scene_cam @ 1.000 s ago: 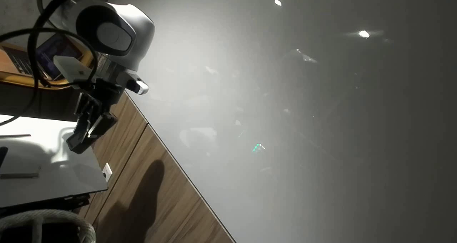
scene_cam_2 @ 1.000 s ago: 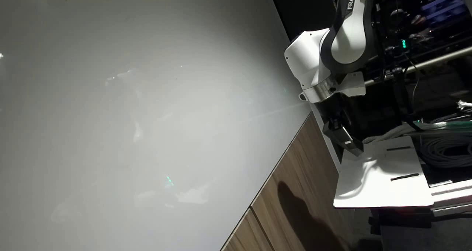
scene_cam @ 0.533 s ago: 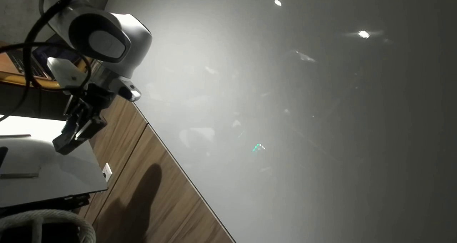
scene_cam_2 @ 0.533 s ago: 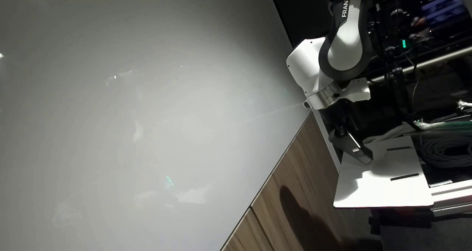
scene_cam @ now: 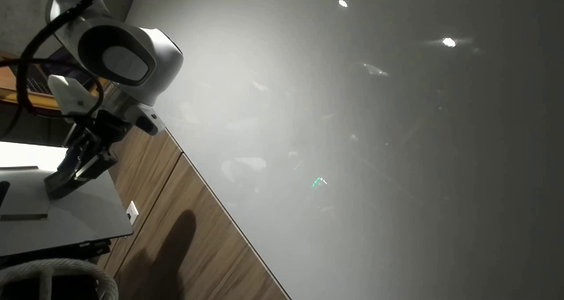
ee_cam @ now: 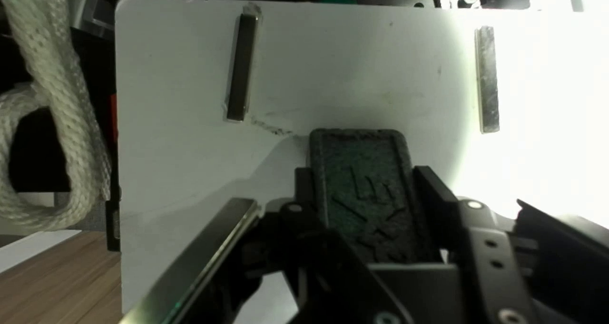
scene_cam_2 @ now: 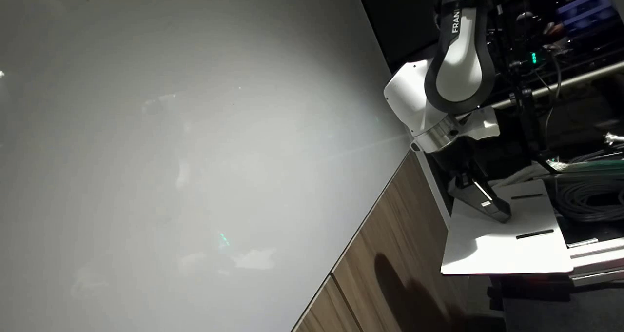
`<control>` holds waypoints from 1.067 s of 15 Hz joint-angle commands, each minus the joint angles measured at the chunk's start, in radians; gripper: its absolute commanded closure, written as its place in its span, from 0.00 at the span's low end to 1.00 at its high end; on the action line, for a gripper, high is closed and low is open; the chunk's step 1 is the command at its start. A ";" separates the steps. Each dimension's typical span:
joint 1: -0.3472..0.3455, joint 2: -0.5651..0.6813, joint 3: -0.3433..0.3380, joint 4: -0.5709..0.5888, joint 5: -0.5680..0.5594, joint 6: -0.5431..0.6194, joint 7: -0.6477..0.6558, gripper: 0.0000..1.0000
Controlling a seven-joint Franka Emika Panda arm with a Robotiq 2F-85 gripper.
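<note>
My gripper [ee_cam: 364,186] is shut on a dark, rounded rectangular block [ee_cam: 354,157] with scratched dark marks on its greenish-grey face. The fingers lie along its two long sides, and its far end sticks out past the fingertips. Beneath it is a white panel [ee_cam: 176,76] with two slim bars, a left bar [ee_cam: 242,67] and a right bar [ee_cam: 487,79]. The gripper shows in both exterior views [scene_cam: 79,165] [scene_cam_2: 480,195], over the white panel [scene_cam: 88,212] [scene_cam_2: 502,254]. I cannot tell whether the block touches the panel.
A large glossy grey board [scene_cam: 308,115] [scene_cam_2: 219,151] stands beside the arm, with wood panelling [scene_cam: 198,229] [scene_cam_2: 390,215] along its edge. A pale rope [ee_cam: 57,86] hangs beside the panel. A laptop [scene_cam: 35,77] and a rope-wrapped ring [scene_cam: 61,264] are nearby. Coiled cables [scene_cam_2: 585,200] lie behind.
The arm and gripper have moved down and farther over the white panel, away from the grey board, carrying the dark block. The gripper has stayed shut on it.
</note>
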State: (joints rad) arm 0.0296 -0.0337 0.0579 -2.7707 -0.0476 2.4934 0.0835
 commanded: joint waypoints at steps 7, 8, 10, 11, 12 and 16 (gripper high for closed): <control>0.003 0.005 -0.008 0.001 0.017 0.005 -0.035 0.14; 0.003 0.006 -0.009 0.001 0.019 0.005 -0.036 0.06; 0.002 0.010 -0.009 0.001 0.018 0.006 -0.035 0.00; 0.002 0.012 -0.009 0.001 0.017 0.007 -0.034 0.00; 0.002 0.013 -0.009 0.001 0.016 0.008 -0.033 0.00; 0.002 0.016 -0.008 0.001 0.013 0.010 -0.031 0.00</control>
State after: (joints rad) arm 0.0294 -0.0215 0.0579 -2.7708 -0.0476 2.4944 0.0737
